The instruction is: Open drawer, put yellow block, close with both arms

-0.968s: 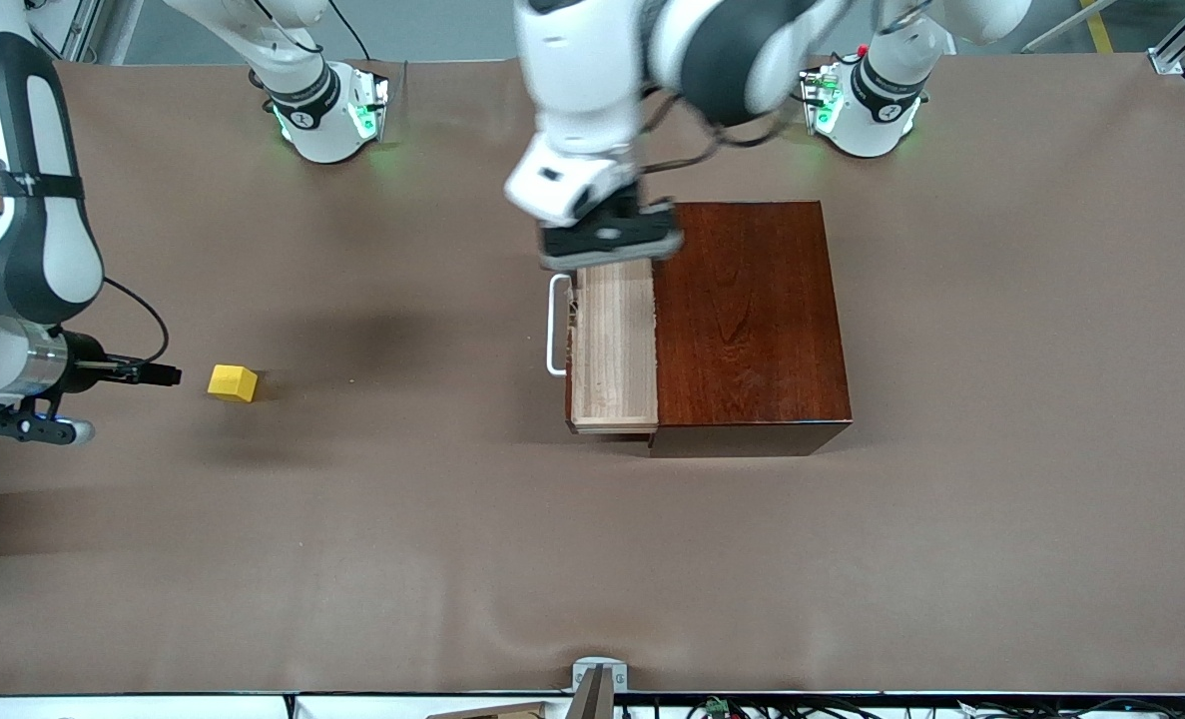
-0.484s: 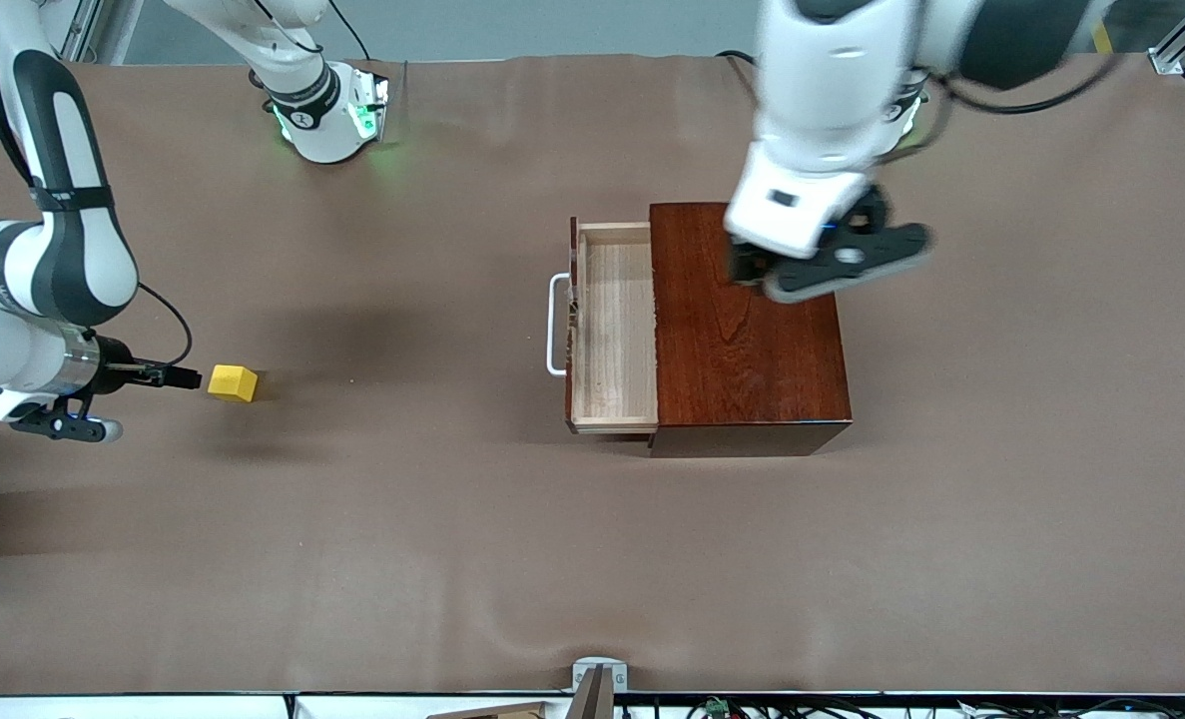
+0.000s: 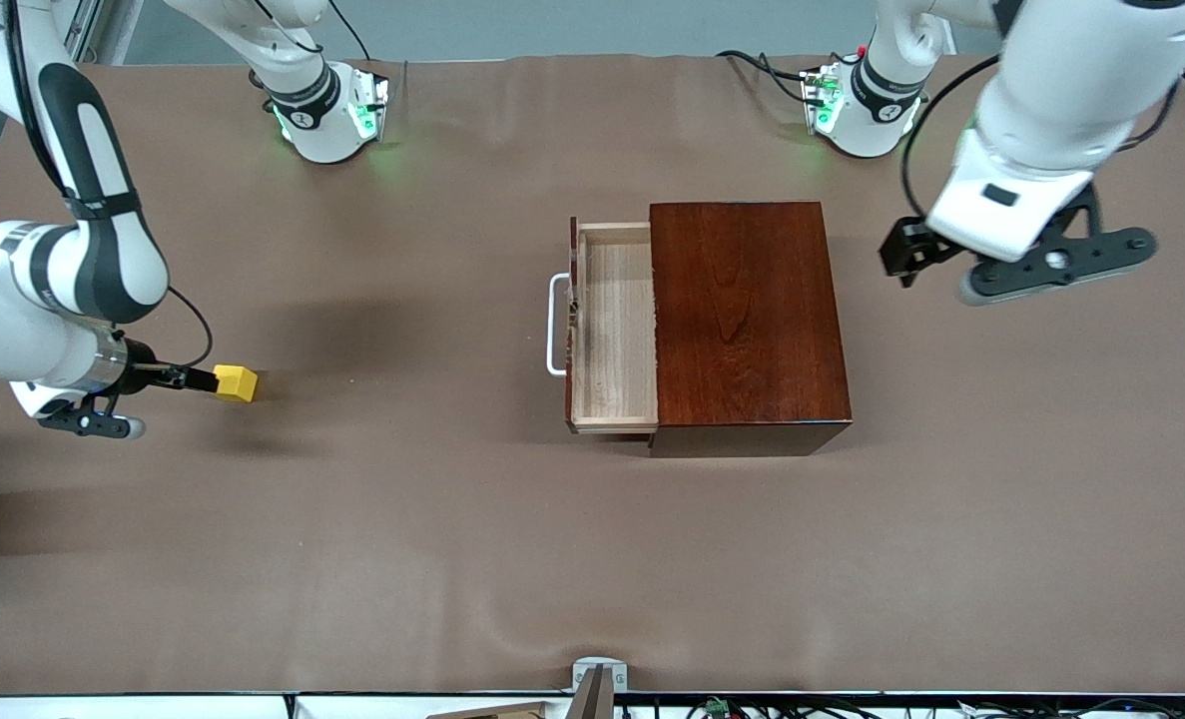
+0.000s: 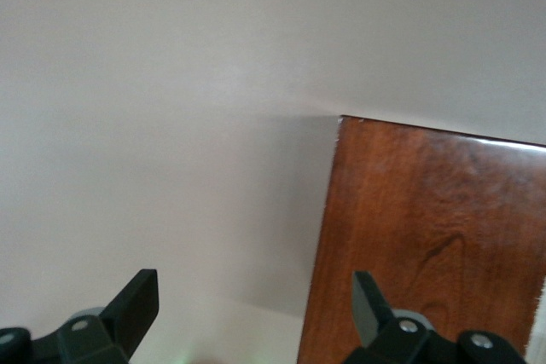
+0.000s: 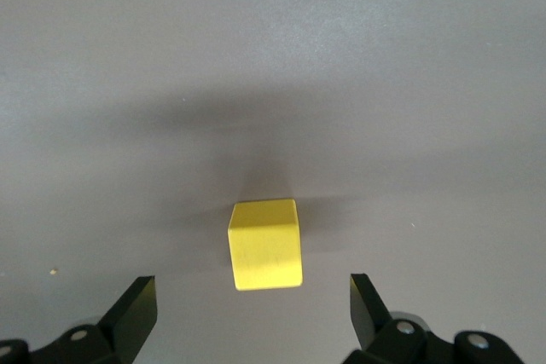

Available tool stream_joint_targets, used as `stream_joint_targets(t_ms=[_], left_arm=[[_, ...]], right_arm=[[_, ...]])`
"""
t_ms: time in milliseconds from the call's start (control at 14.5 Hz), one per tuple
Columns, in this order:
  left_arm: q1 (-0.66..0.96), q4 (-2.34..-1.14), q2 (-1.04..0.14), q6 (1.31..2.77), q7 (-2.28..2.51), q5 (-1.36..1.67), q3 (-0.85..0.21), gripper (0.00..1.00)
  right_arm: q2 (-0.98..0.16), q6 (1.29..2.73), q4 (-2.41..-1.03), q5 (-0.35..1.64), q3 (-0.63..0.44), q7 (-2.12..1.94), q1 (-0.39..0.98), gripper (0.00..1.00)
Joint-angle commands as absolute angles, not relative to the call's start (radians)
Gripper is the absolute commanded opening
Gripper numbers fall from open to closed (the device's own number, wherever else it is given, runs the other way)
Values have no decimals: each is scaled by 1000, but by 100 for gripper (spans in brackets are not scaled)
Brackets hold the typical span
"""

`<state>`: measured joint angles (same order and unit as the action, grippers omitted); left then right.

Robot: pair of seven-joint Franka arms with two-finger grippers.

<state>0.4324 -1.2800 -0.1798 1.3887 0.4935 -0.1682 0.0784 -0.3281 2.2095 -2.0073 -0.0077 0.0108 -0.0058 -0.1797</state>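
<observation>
Tabletop: brown, bare along the edge nearest the front camera. Wide open room for carrying between the block and the box.

Yellow block: small cube resting on the tabletop toward my right arm's end, well apart from the box. In the right wrist view it sits centred ahead of my fingertips, not yet between them.

Right gripper: above the block, coming down. Fingers spread as wide as they go, holding nothing. Step in hand, as I judge it: the pick. To do it well I would lower straight down until the cube sits squarely between the pads, flat faces to flat pads, then close, keeping the tips from scraping the tabletop.

Drawer: pulled partly out of the dark wooden box, pale tray showing nothing inside, white handle facing my right arm's end. The opening is narrow; the block should go down clear of the drawer front and the box's top edge.

Left gripper: moving away through the air over bare tabletop beside the box, toward my left arm's end. Fingers wide apart, holding nothing. It leaves the drawer approach clear.
</observation>
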Motion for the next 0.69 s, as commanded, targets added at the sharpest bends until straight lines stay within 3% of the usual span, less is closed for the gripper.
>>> stream_joint_targets(t_ms=[0,346,622], left_arm=[[391,-1399,-92,1439,433,-175,64,100],[183,-1534,-2,1520,226,-167,-70,100],[65,-1559,23,1522,201,-156,-164,100]], right_arm=[[-319,2288,-2075,-21,25,2,-192,100],[-350,2375,-2120,-21,25,0,-190,100],[-380,2407,-2123,-21,25,-5,-196,100]])
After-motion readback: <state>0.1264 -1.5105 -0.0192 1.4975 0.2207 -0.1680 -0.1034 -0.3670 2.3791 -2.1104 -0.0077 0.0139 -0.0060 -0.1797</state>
